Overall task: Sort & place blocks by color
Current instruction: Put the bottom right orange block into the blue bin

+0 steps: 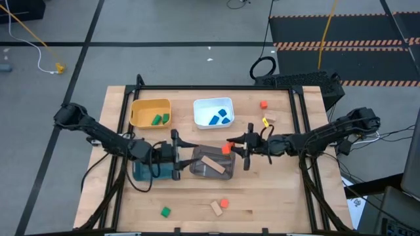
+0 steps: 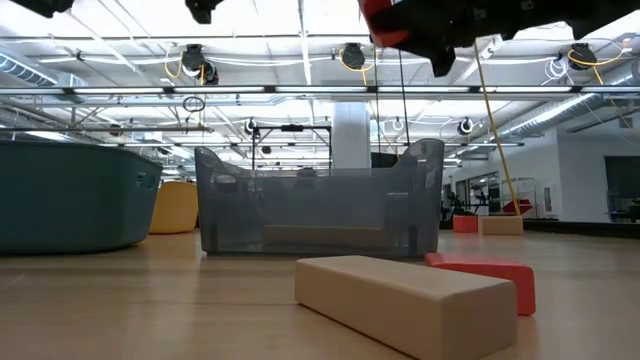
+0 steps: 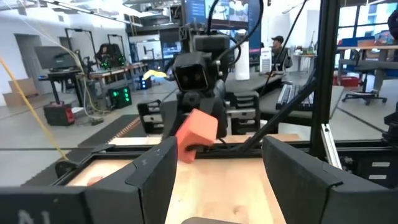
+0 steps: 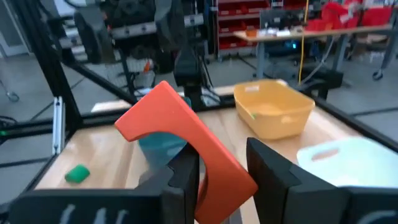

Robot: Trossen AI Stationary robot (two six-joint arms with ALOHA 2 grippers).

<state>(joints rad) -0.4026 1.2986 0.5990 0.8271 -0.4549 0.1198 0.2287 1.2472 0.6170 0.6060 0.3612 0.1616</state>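
Item: red-orange arch block, being carried clenched in the right gripper, which is hanging above the middle of the worktop, level with the grey bin's right-hand end and just beside its far corner. The block is sticking forward past the fingers, its long axis running roughly in line with the arm, toward the left arm. The grey bin is lying just toward the near edge from the gripper and is already holding a tan bar; the teal bin is sitting beyond it under the left arm. The left gripper is moving, released, holding nothing, over the gap between the teal and grey bins, facing the carried block. The yellow bin with green blocks and the white bin with blue blocks are standing along the far edge. The right arm is judged the one in charge of this block.
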